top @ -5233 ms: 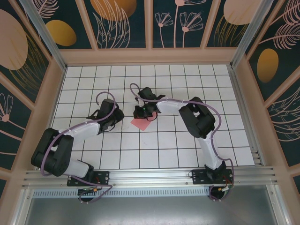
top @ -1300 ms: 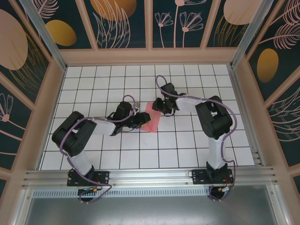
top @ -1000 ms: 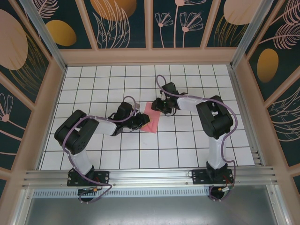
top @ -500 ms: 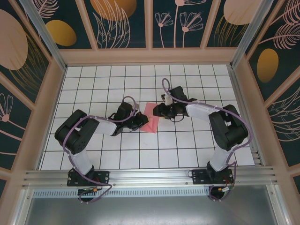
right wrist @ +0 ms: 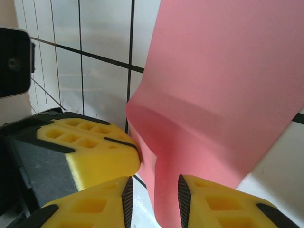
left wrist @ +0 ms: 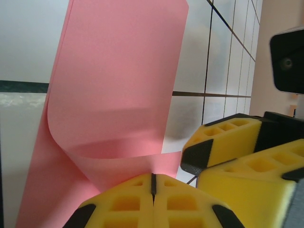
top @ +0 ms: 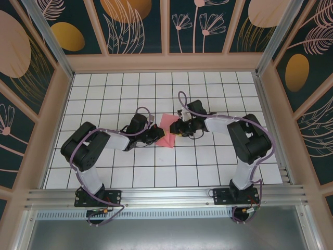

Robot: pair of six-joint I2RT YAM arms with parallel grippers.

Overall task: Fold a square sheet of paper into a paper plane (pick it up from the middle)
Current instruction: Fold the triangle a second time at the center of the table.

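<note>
The square sheet of paper [top: 165,125] is plain pink and lies mid-table, curled up off the white grid. My left gripper [top: 156,134] meets it from the left. In the left wrist view the left gripper [left wrist: 153,183] is shut, pinching an edge of the bent paper [left wrist: 118,71]. My right gripper [top: 175,128] comes in from the right, close to the left one. In the right wrist view the right gripper [right wrist: 155,197] stands open, with a raised fold of the paper [right wrist: 223,85] in the gap between its pads. The paper plane is out of view.
The two grippers nearly touch: the right one's yellow fingers [left wrist: 223,142] sit just right of my left pads, and the left one's fingers [right wrist: 90,147] sit just left of my right pads. Wooden walls [top: 166,62] ring the gridded table [top: 104,172].
The left jaws have closed on the paper's edge. The right gripper has slid from the paper's far right corner toward the near side and now straddles a fold beside the left gripper.
</note>
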